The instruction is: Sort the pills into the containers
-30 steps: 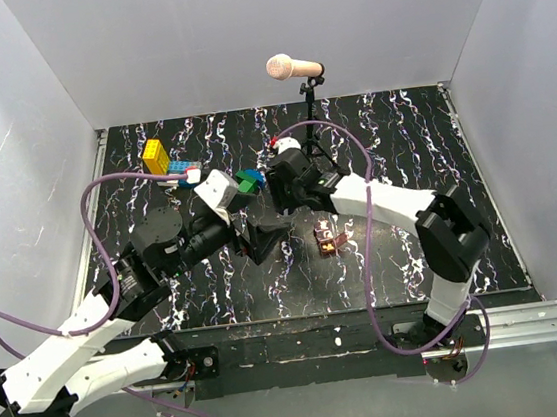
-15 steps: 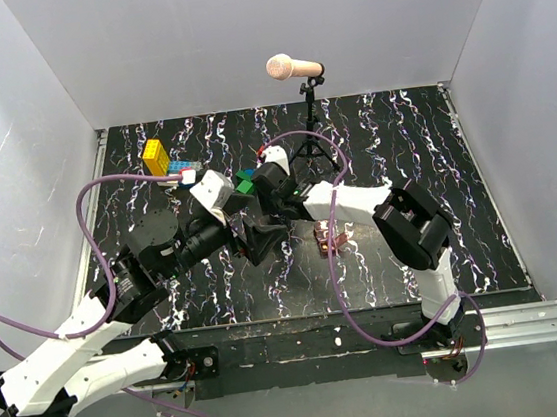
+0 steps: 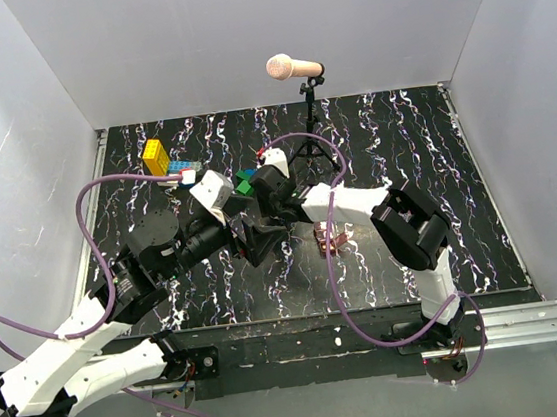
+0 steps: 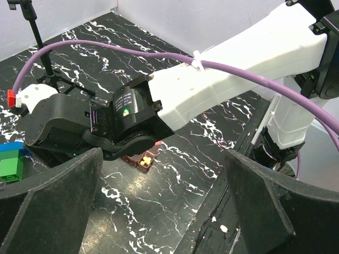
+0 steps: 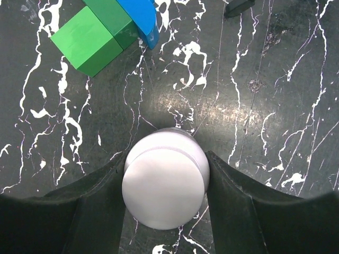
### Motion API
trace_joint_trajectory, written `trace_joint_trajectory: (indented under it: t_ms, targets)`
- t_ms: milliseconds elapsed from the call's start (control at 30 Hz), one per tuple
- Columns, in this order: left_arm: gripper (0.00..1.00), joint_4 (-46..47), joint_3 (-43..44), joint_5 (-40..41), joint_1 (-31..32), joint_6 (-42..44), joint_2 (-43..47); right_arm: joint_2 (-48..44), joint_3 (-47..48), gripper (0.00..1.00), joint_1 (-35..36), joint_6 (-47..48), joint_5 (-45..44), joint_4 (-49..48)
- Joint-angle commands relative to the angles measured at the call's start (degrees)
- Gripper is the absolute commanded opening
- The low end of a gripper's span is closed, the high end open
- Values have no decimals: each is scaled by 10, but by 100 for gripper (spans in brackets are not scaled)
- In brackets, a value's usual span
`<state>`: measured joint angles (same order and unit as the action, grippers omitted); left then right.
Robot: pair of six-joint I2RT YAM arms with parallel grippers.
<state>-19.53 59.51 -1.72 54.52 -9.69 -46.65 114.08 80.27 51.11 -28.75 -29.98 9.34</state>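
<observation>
Reddish-brown pill box, yellow pills visible inside, lies just right of the bench centre, toward its near edge. The right gripper clasps the white bottle from 2 sides, near a green block and a blue block. The left gripper is spread wide, holding nothing.

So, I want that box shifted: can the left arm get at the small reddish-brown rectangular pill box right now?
Probably not cleanly: the right arm's black wrist hangs over most of the small reddish-brown rectangular box, right in front of the open left end effector.
</observation>
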Motion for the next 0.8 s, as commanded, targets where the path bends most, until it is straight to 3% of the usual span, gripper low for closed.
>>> trace_joint_trajectory:
  t_ms: [0,100,267,767]
  targets:
    - [98,-8,7,9,-1,-5,4,-2,22,64,4,-11,-18,6]
    - [98,-9,5,8,-1,-6,5,-8,18,79,5,-14,-18,11]
    - [98,-12,3,9,-1,-8,7,-19,16,91,4,-17,-13,23]
    - [98,-27,2,104,-1,-81,-12,-155,-29,93,5,-17,73,83]
